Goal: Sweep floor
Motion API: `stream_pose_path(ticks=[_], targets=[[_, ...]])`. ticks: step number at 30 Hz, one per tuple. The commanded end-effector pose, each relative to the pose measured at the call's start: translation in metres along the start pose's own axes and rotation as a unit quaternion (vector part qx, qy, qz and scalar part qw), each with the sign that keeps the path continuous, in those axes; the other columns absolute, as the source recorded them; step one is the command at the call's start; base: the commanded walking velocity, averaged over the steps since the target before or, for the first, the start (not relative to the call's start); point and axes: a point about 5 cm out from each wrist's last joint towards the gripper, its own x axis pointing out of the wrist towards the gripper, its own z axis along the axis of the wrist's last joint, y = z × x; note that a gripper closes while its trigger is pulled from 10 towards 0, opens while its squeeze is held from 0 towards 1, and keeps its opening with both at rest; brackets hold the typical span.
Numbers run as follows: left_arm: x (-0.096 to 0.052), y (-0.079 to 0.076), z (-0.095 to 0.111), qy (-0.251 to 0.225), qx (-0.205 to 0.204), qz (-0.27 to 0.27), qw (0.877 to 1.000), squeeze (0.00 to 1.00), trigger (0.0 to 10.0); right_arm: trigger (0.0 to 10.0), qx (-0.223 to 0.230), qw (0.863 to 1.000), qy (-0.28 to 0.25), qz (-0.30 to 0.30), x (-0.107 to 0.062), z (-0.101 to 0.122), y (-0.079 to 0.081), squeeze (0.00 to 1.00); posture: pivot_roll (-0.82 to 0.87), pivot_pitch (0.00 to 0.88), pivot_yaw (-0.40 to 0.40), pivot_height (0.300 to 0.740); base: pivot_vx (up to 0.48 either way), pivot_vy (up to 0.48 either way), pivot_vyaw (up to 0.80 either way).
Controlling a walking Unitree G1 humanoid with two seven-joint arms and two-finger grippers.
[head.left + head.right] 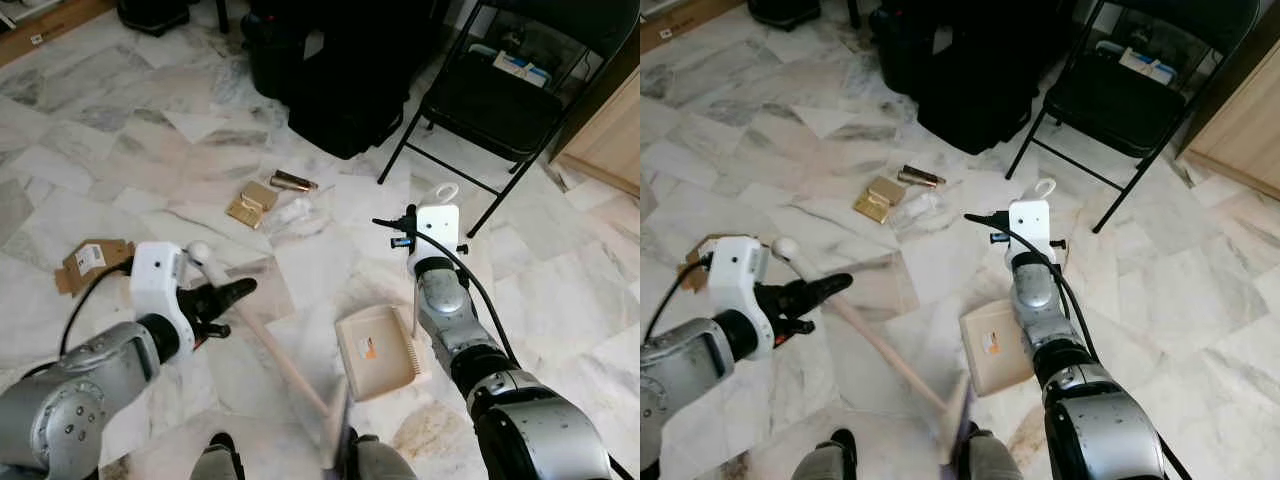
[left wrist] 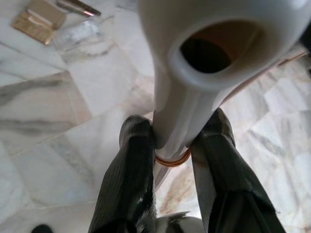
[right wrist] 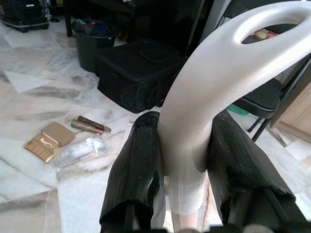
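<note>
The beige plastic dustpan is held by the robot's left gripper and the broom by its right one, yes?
Swapped. The left eye view shows the right gripper on the beige plastic dustpan's upright handle, and the left gripper on the pale broom.

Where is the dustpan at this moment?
The beige dustpan rests on the marble floor ahead of the robot, beside its right forearm; the right gripper clamps its upright handle.

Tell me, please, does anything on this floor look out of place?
Yes. Litter lies loose on the marble: gold packets, a brown tube and a clear wrapper together by the black bag, plus a cardboard scrap apart.
</note>
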Motion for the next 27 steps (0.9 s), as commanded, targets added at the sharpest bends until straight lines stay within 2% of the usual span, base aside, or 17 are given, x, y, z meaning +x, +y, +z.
stream_pose_path(ticks=[1,4,5,7,8,10,11,12,13,14,18,19,20,22,25,27], targets=[[0.002,-0.003,0.001,-0.007,-0.023,-0.006,1.000,0.00,10.0,10.0,0.005,0.999,0.033,0.018,-0.005,-0.013,0.007,0.00,0.05,0.303,-0.054,0.740,0.000,0.000,0.00],[0.006,-0.001,0.011,-0.045,-0.042,0.013,0.998,0.00,10.0,10.0,0.006,0.999,0.032,0.018,-0.005,-0.012,0.008,0.00,0.05,0.301,-0.054,0.740,0.000,0.000,0.00],[0.006,0.003,0.018,-0.071,-0.056,0.039,0.995,0.00,10.0,10.0,0.006,0.999,0.032,0.019,-0.005,-0.012,0.008,0.00,0.05,0.301,-0.054,0.740,0.000,0.000,0.00],[0.005,0.009,0.026,-0.100,-0.058,0.066,0.991,0.00,10.0,10.0,0.006,0.999,0.032,0.019,-0.005,-0.012,0.008,0.00,0.05,0.301,-0.054,0.740,0.000,0.000,0.00],[0.003,0.013,0.034,-0.133,-0.057,0.087,0.986,0.00,10.0,10.0,0.006,0.999,0.032,0.019,-0.005,-0.012,0.008,0.00,0.05,0.300,-0.054,0.740,0.000,0.000,0.00],[-0.001,0.016,0.041,-0.168,-0.043,0.103,0.980,0.00,10.0,10.0,0.006,0.999,0.032,0.019,-0.005,-0.012,0.007,0.00,0.05,0.298,-0.054,0.740,0.000,0.000,0.00],[-0.007,0.019,0.049,-0.215,-0.042,0.122,0.968,0.00,10.0,10.0,0.007,0.999,0.030,0.019,-0.005,-0.012,0.007,0.00,0.05,0.298,-0.053,0.740,0.000,0.000,0.00],[-0.009,0.020,0.051,-0.230,-0.043,0.126,0.964,0.00,10.0,10.0,0.008,0.999,0.030,0.019,-0.005,-0.011,0.007,0.00,0.05,0.298,-0.053,0.740,0.000,0.000,0.00],[-0.009,0.020,0.051,-0.230,-0.043,0.126,0.964,0.00,10.0,10.0,0.008,0.999,0.030,0.019,-0.005,-0.011,0.007,0.00,0.05,0.298,-0.053,0.740,0.000,0.000,0.00],[-0.011,0.021,0.051,-0.244,-0.024,0.143,0.959,0.00,10.0,10.0,0.009,0.999,0.027,0.020,-0.004,-0.010,0.007,0.00,0.05,0.296,-0.053,0.740,0.000,0.000,0.00],[-0.013,0.029,0.041,-0.261,-0.003,0.192,0.946,0.00,10.0,10.0,0.013,1.000,0.020,0.019,-0.004,-0.008,0.007,0.00,0.05,0.292,-0.053,0.740,0.000,0.000,0.00],[-0.013,0.029,0.041,-0.261,-0.003,0.192,0.946,0.00,10.0,10.0,0.013,1.000,0.020,0.019,-0.004,-0.008,0.007,0.00,0.05,0.292,-0.053,0.740,0.000,0.000,0.00],[-0.013,0.033,0.036,-0.266,0.017,0.212,0.940,0.00,10.0,10.0,0.014,1.000,0.018,0.018,-0.003,-0.007,0.006,0.00,0.04,0.290,-0.054,0.740,0.000,0.000,0.00],[-0.011,0.034,0.029,-0.255,0.064,0.227,0.938,0.00,10.0,10.0,0.015,1.000,0.017,0.018,-0.003,-0.006,0.005,0.00,0.04,0.291,-0.054,0.740,0.000,0.000,0.00],[-0.009,0.038,0.019,-0.237,0.109,0.241,0.935,0.00,10.0,10.0,0.016,1.000,0.013,0.021,-0.002,-0.006,0.004,0.00,0.03,0.289,-0.057,0.740,0.000,0.000,0.00],[-0.009,0.037,0.018,-0.236,0.121,0.240,0.934,0.00,10.0,10.0,0.017,1.000,0.012,0.022,-0.002,-0.006,0.004,0.00,0.04,0.291,-0.058,0.740,0.000,0.000,0.00]])
